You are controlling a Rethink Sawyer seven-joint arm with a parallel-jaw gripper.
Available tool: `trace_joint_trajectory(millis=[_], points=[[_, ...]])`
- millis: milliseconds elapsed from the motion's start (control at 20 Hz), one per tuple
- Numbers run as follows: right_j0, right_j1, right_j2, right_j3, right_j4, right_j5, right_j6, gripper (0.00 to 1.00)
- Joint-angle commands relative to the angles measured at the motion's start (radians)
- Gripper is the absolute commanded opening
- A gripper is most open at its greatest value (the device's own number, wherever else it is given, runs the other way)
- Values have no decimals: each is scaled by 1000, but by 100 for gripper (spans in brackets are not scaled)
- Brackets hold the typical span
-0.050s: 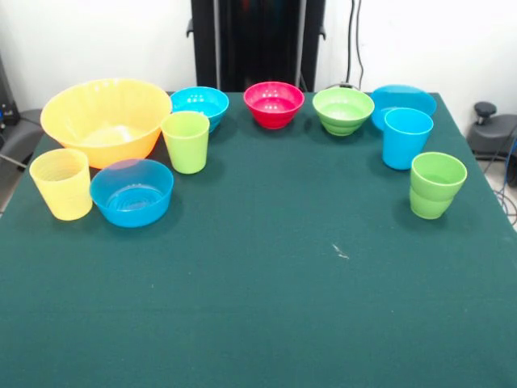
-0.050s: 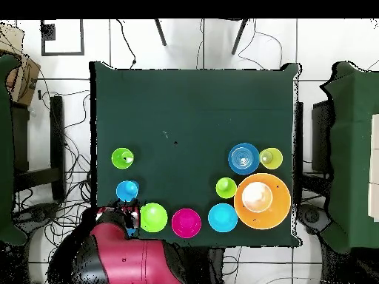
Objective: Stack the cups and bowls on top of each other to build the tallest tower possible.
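The cups and bowls stand singly in an arc, and no tower shows. In the front view, from left: pale yellow cup (image 1: 61, 183), large yellow-orange bowl (image 1: 105, 121), small blue bowl, yellow-green cup (image 1: 186, 141), blue bowl (image 1: 200, 105), red bowl (image 1: 274, 103), green bowl (image 1: 343, 110), shallow blue bowl (image 1: 402, 99), sky blue cup (image 1: 406, 137), green stepped cup (image 1: 437, 184). From overhead, my red arm (image 2: 126, 259) reaches in at the bottom. Its gripper end (image 2: 121, 215) lies beside the green bowl (image 2: 153, 217), below the sky blue cup (image 2: 126, 191).
The dark green table (image 1: 266, 283) ends close behind the row of bowls. From overhead, cables cross the tiled floor, and other green-covered tables (image 2: 355, 140) stand to either side.
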Motion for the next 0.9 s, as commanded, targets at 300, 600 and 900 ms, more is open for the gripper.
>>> trace_joint_trajectory(millis=[300, 600, 900], points=[[50, 106, -11, 106, -84, -163, 167, 100], [84, 136, -45, 116, -90, -241, 171, 100], [106, 178, -74, 113, -97, -329, 166, 100]])
